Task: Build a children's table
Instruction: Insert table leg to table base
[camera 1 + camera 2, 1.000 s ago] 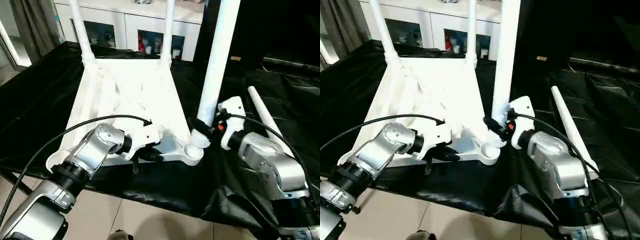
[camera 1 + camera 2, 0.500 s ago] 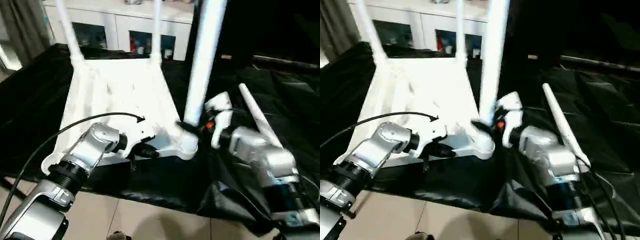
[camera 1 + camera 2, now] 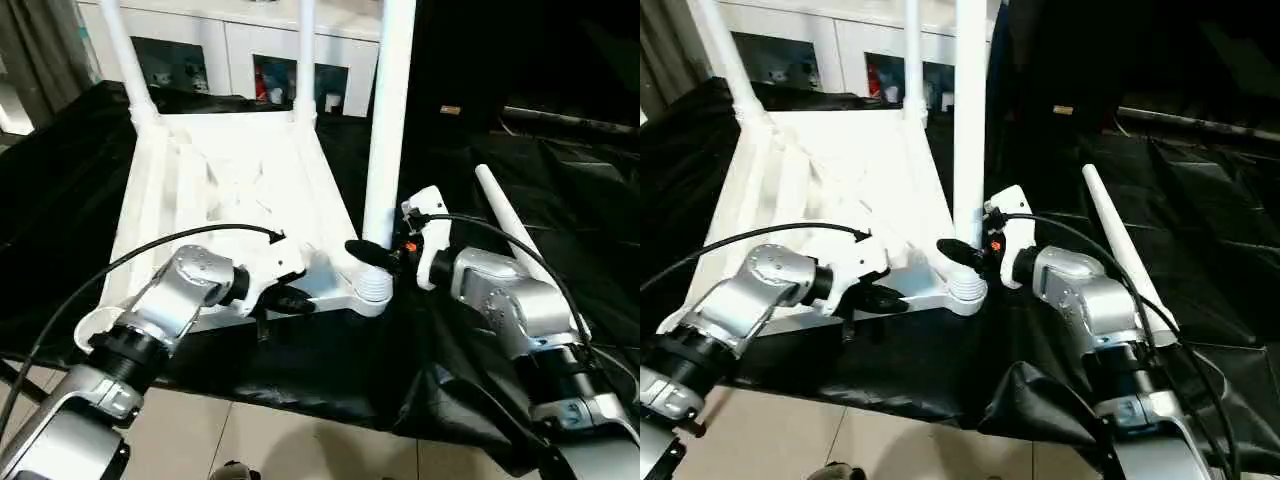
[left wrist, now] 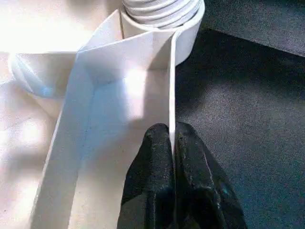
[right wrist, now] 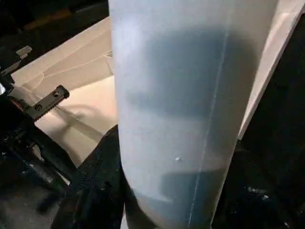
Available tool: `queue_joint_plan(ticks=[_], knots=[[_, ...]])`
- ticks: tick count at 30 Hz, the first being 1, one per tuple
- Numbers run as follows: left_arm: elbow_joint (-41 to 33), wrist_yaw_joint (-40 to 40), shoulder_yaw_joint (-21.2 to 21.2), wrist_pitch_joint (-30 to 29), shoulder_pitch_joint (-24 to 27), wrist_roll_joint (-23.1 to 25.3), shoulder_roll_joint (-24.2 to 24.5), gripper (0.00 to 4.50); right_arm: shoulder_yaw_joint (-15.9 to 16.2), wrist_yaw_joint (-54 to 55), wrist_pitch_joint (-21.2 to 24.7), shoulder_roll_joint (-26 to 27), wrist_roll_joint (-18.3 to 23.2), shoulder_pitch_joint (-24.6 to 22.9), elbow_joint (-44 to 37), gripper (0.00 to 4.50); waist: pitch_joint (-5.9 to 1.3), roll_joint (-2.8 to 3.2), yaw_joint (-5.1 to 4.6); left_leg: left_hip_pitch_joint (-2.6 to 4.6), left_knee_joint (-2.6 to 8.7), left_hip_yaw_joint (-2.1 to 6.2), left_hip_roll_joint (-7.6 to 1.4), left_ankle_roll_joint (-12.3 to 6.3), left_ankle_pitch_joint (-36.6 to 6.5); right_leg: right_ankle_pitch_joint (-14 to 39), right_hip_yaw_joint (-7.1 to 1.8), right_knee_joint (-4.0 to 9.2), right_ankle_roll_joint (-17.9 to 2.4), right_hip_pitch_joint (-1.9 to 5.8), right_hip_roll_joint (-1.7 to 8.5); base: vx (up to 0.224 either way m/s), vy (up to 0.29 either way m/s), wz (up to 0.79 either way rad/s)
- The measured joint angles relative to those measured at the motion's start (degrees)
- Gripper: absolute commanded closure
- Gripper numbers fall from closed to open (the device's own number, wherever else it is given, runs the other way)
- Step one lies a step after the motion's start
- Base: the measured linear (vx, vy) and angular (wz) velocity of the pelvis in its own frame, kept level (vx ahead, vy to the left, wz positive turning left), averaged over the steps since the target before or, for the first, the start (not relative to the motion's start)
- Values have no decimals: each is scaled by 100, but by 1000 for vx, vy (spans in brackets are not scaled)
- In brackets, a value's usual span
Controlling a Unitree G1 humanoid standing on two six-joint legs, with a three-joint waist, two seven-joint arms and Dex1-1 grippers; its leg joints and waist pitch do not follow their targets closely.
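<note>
top (image 3: 225, 180) upside down on black cloth (image 3: 470, 130), two far legs in. third leg (image 3: 388, 120) upright, threaded end in near-right socket (image 3: 372, 292). right gripper (image 3: 372, 252) closed around its base, so nearest. left gripper (image 4: 172, 143) pinched shut on near rim. last leg (image 3: 515, 225) flat, far right.

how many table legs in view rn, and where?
4. Two stand in the tabletop's far corner sockets; one upright at the near right corner in the right gripper; one lies loose on the black cloth.
</note>
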State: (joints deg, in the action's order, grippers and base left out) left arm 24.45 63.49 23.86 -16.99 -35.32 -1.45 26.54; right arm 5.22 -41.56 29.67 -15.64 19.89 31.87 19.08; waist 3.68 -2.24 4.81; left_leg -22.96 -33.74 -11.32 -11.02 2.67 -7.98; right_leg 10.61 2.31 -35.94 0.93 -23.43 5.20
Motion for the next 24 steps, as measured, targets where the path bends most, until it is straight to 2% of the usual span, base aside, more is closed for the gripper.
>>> queue_joint_plan(ticks=[7, 14, 21, 24], knots=[[29, -2, -8, 38, -3, 1, -15, 450, -275, -132, -93, 47, 256, -68, 243, 261, 2, 5, 10, 0, 5, -1, 1, 0, 0, 0, -1, 5, -1, -1, 0, 0, 0, 0], [285, 7, -29, 117, -94, 5, -116, 450, -409, -137, -876, 177, 261, -521, 173, 261, -1, 41, 27, 6, 11, 0, 2, 0, 0, -1, 2, 14, -1, 7, 0, 0, 0, 0], [693, 1, -28, 234, -279, 56, -242, 450, -609, 135, -1616, 559, 223, -784, 364, 261, 21, 159, 23, 37, 16, 11, 6, 1, -2, 0, 12, 36, 0, 34, 4, 0, 0, 0], [873, 1, -28, 320, -346, 75, -283, 450, -772, 302, -2009, 782, 266, -977, 363, 262, 26, 280, 26, 62, 47, 39, 15, 1, -3, 0, 38, 105, 0, 66, 5, 0, 0, 0]])
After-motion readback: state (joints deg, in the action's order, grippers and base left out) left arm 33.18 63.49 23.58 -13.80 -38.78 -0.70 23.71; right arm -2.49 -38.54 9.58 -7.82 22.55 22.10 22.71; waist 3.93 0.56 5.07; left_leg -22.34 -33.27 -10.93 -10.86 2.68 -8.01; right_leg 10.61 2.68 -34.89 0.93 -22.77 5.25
